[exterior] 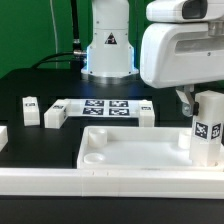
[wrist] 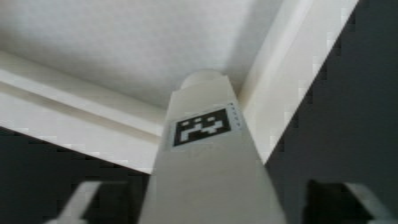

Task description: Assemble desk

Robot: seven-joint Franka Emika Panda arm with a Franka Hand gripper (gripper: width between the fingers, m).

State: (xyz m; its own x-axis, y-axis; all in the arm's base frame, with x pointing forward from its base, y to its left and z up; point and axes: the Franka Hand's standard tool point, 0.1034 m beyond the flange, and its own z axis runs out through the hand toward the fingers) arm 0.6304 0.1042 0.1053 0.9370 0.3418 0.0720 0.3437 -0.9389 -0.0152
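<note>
The gripper (wrist: 210, 203) stands over the large white plastic tray-like tabletop (exterior: 130, 150) at its corner on the exterior view's right. One white block leg with black-and-white square tags (exterior: 207, 128) stands upright in that corner. In the wrist view this leg runs between the two grey fingers (wrist: 338, 202), and its far end meets the angle where two tabletop walls join. Whether it is seated in a socket cannot be told.

Gripper state: spread. A dark gap shows between the leg and each finger, so neither finger touches it (both are blurred at the frame edge).

The tabletop lies open side up on the black table (exterior: 20, 85), and a round corner socket (exterior: 96, 156) is visible at its end on the exterior view's left.

Three loose white tagged legs lie behind the tabletop: the far-left leg (exterior: 30, 108), the second leg (exterior: 55, 117) and the third leg (exterior: 147, 112). The marker board (exterior: 105, 106) lies flat between the second and third.
</note>
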